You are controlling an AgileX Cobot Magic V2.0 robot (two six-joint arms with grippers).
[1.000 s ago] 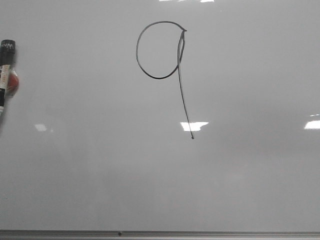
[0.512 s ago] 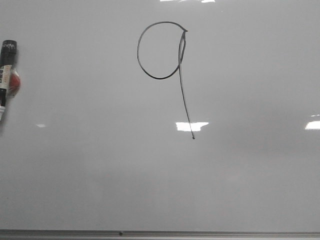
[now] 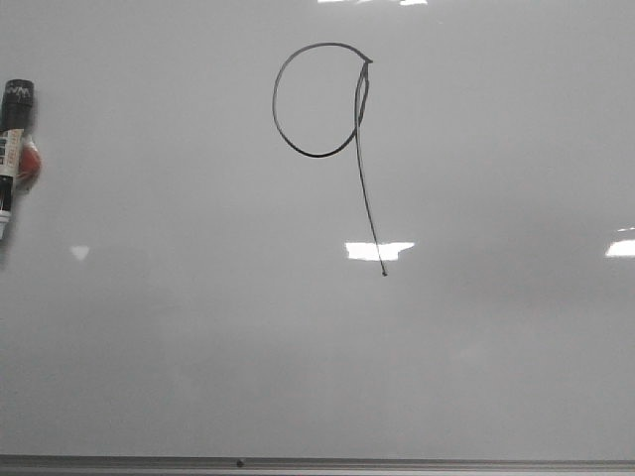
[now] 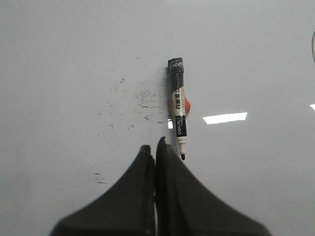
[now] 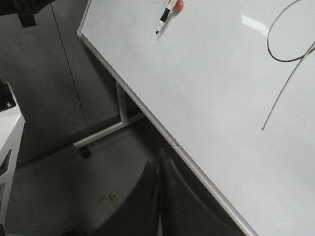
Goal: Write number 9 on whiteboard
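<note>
The number 9 (image 3: 355, 119) is drawn in thin black line on the whiteboard (image 3: 198, 347), a round loop with a long slanted tail; part of it shows in the right wrist view (image 5: 285, 93). A black-and-white marker (image 3: 12, 149) lies on the board at the far left, uncapped, tip pointing at the near edge. In the left wrist view the marker (image 4: 177, 110) lies just beyond my left gripper (image 4: 153, 150), which is shut and empty, apart from it. My right gripper (image 5: 160, 157) is shut and empty, below the board's edge.
The board's grey metal edge strip (image 3: 317, 462) runs along the front. Small ink specks (image 4: 140, 98) mark the board beside the marker. In the right wrist view the board's stand leg (image 5: 106, 130) and the floor show beside the edge (image 5: 147, 118).
The marker at the far left edge has not moved; the drawn 9 is unchanged.
</note>
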